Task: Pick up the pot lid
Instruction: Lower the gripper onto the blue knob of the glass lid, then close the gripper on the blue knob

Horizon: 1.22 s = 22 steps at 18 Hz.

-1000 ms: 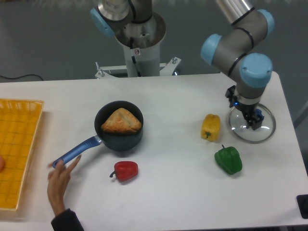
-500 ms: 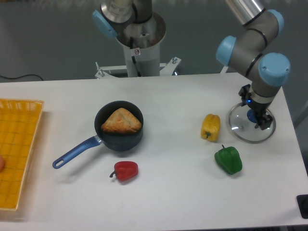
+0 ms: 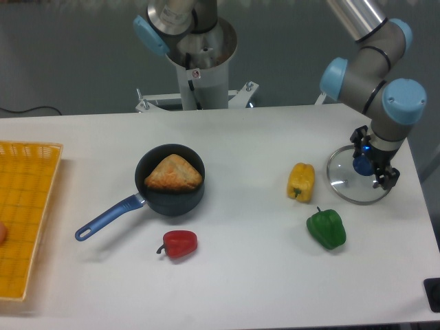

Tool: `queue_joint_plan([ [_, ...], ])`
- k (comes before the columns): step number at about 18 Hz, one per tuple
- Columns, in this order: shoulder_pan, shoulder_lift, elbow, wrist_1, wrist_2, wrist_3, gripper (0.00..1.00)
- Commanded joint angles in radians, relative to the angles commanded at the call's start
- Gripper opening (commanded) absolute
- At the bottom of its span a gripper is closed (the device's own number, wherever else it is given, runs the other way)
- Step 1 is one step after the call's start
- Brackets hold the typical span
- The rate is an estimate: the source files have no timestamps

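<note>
The pot lid [image 3: 344,190] is a clear round disc with a thin rim, lying on the right side of the table. Its blue knob [image 3: 363,165] shows near the upper middle. Inside the lid's rim, the gripper [image 3: 377,159] is over the knob. The end of the arm covers the lid's right part. The fingers stand wide apart, but whether they touch the knob, I cannot tell.
Left of the lid lies a yellow object [image 3: 301,182], with a green pepper [image 3: 326,229] below it. A black pan [image 3: 175,204] holds a brown piece [image 3: 173,173]. A red pepper [image 3: 179,244] and a yellow crate [image 3: 20,148] are further left.
The arm and gripper have moved right, over the lid's right part. A person's hand, seen earlier by the pan handle at lower left, has gone from view. The lid appears not to have moved.
</note>
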Motion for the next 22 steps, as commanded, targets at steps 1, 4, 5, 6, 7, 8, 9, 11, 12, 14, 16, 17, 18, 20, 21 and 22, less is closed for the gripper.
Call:
queue_joint_plan([
  [1,-0.003,0.002,0.005,-0.002,0.000,-0.002,1.00],
  [4,-0.020,0.021,-0.017,-0.002,0.006,-0.009,1.00],
  [5,-0.021,0.029,-0.021,-0.002,0.003,-0.009,1.00],
  [6,-0.017,0.037,-0.027,-0.002,0.000,-0.008,1.00],
  [7,-0.014,0.041,-0.031,0.000,0.000,-0.006,1.00],
  [8,-0.012,0.041,-0.038,0.006,0.000,-0.008,1.00],
  [9,-0.009,0.043,-0.044,0.011,0.000,-0.005,1.00],
  [11,-0.003,0.044,-0.058,0.026,0.000,0.005,1.00],
  [12,-0.003,0.044,-0.058,0.025,0.003,0.005,1.00],
  [14,-0.002,0.044,-0.060,0.025,0.005,0.008,1.00],
  [16,0.002,0.040,-0.060,0.025,0.003,0.009,1.00],
  [17,0.002,0.037,-0.060,0.025,0.003,0.009,1.00],
  [18,0.002,0.032,-0.060,0.026,0.003,0.008,1.00],
  [20,0.003,0.025,-0.058,0.026,0.003,0.009,1.00],
  [21,0.003,0.022,-0.058,0.028,0.003,0.008,1.00],
  [22,0.003,0.017,-0.055,0.028,0.003,0.008,1.00],
])
